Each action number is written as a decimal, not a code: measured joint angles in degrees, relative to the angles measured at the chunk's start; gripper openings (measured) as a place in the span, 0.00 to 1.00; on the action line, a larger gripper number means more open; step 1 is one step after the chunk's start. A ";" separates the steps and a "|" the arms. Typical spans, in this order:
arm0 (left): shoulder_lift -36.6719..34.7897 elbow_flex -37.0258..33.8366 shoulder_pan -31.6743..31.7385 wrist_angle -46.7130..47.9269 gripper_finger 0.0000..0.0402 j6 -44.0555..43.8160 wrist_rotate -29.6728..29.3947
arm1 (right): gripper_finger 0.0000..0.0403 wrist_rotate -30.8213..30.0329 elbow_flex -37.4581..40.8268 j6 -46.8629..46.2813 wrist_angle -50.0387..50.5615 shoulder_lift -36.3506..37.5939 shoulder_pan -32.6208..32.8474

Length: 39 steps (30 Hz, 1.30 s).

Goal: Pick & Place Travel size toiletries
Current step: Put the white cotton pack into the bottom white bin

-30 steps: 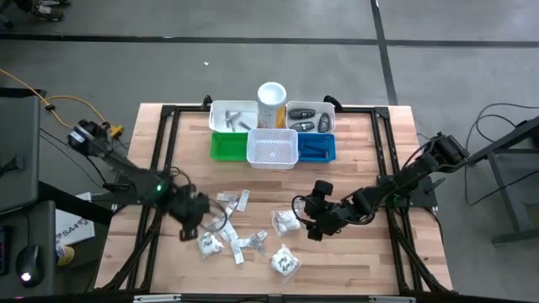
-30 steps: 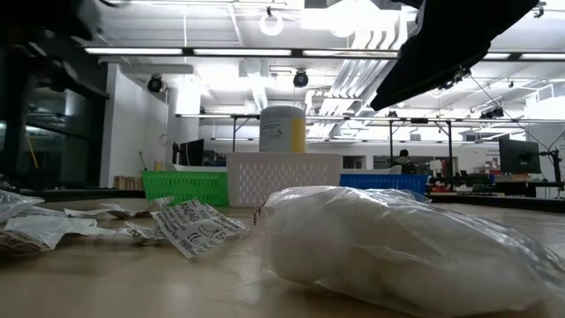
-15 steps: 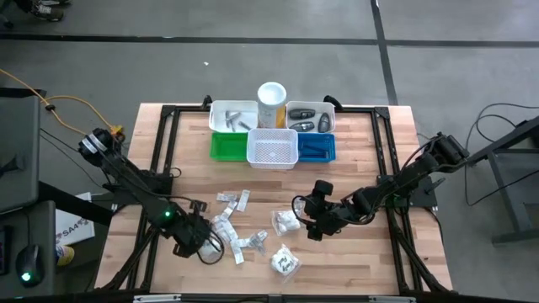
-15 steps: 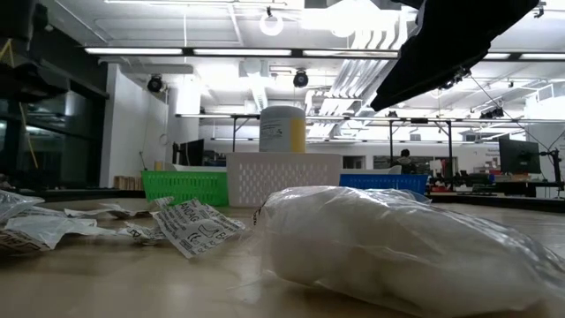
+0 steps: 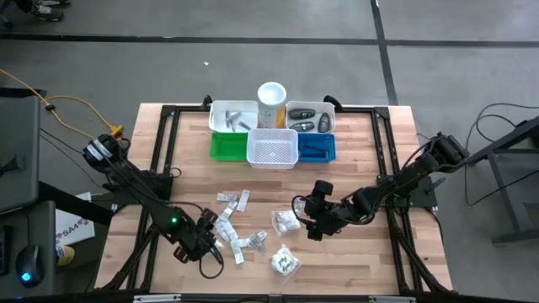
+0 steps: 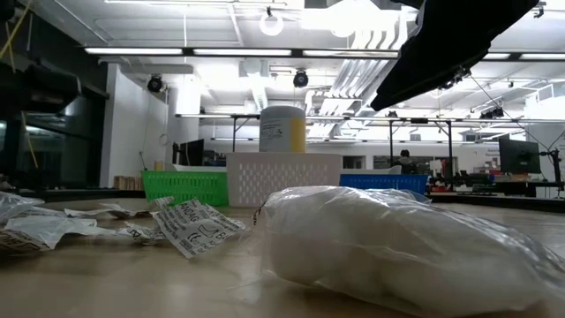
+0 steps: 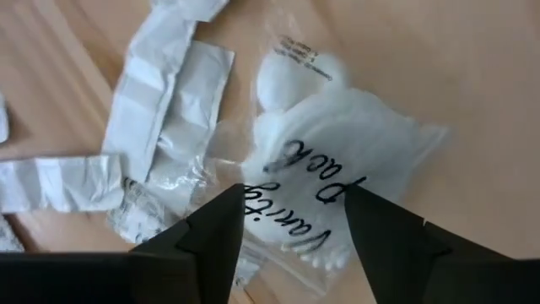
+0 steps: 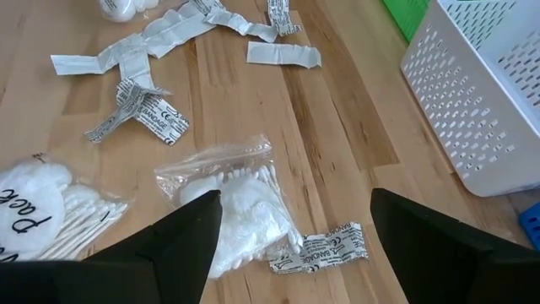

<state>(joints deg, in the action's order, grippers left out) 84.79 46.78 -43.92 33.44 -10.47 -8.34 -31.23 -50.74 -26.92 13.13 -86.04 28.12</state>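
Two arms: both low over the near half of the table (image 5: 370, 160), one on each side of a scatter of toiletries.
Left gripper (image 7: 294, 221): near the table's left front, just above a clear packet (image 7: 337, 181) of cotton balls with dark handwriting.
Left fingers (image 7: 215, 232): spread, one on each side of that packet's near edge; nothing is held between them.
Left-side litter: white sachets (image 7: 160, 110) lie flat on the wood just beside the packet, some overlapping.
Right gripper (image 8: 295, 221): right of centre, aimed toward the middle of the scatter.
Right fingers (image 8: 181, 241): wide apart and empty.
Swab bag (image 8: 232, 207): a clear zip bag of cotton swabs and balls, flat on the wood just ahead of the right gripper.
Strip (image 8: 321, 247): a printed sachet strip just beside the swab bag, on the basket side.
Other packets: a second handwritten bag (image 8: 42, 215) lies near the swab bag; folded strips (image 8: 139, 110) lie farther out.
Scatter from above: the loose toiletries (image 5: 244, 227) sit between the two grippers, well apart from the bins.
Bins: a white basket (image 5: 272, 149) stands between a green bin (image 5: 227, 145) and a blue bin (image 5: 317, 147) at the far middle.
Back row: two white bins (image 5: 232, 116) flank a tall white cylinder (image 5: 271, 103); dark oval pieces (image 5: 307, 112) lie in the right one.
Low view: a big clear packet (image 6: 397, 243) fills the foreground, with printed sachets (image 6: 190, 225) to its left.
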 joint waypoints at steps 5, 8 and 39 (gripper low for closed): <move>3.92 0.24 0.00 -1.32 0.52 3.86 -0.44 | 0.74 -0.01 0.00 -0.33 0.02 0.00 0.00; 5.41 0.31 0.00 -1.37 0.49 4.18 -0.50 | 0.74 -0.03 0.00 -0.41 0.00 0.00 0.00; 6.32 26.50 0.02 23.54 0.02 4.30 -4.85 | 0.74 0.28 0.00 -0.79 0.01 0.00 0.01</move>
<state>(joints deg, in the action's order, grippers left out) 91.11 73.28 -43.90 56.99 -6.17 -13.19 -30.95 -50.74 -27.70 13.13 -86.04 28.13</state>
